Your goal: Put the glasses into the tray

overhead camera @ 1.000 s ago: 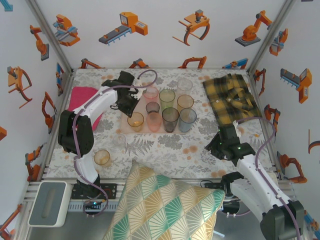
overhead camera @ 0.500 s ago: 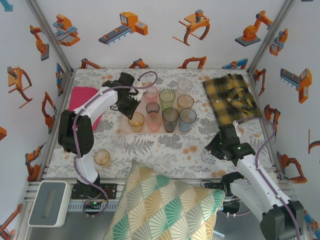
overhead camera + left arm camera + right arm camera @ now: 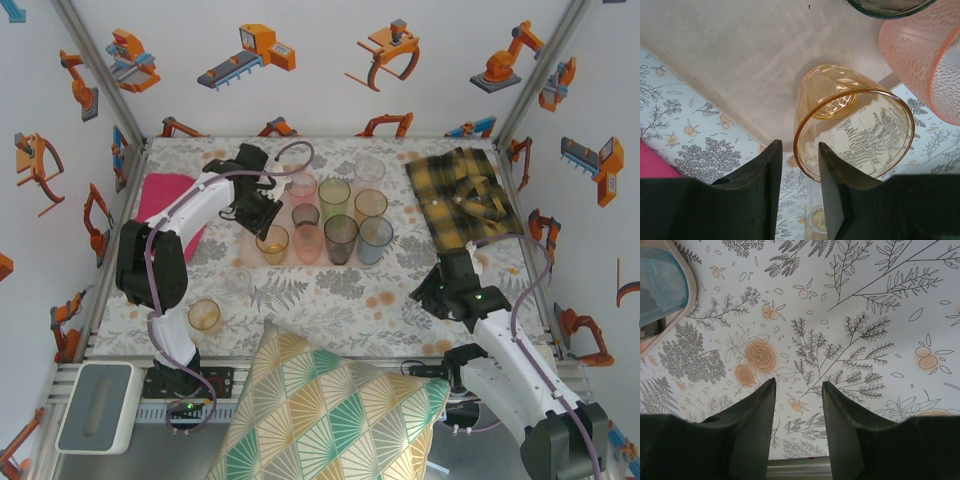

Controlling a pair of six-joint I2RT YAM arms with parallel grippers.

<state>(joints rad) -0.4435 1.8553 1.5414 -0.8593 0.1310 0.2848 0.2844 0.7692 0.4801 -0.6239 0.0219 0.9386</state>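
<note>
Amber glass point(image 3: 852, 125) on tray point(image 3: 740, 60), left fingers point(image 3: 765, 192) astride rim

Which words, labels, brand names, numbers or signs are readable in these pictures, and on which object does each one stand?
No text can be read in these pictures.
The wall pictures are drawings of robot arms, without letters.
The glasses, the tray, the plaid cloth, the cushion and the tablecloth carry only colours or patterns.
Any marking on the left arm's base is too small to read.
</note>
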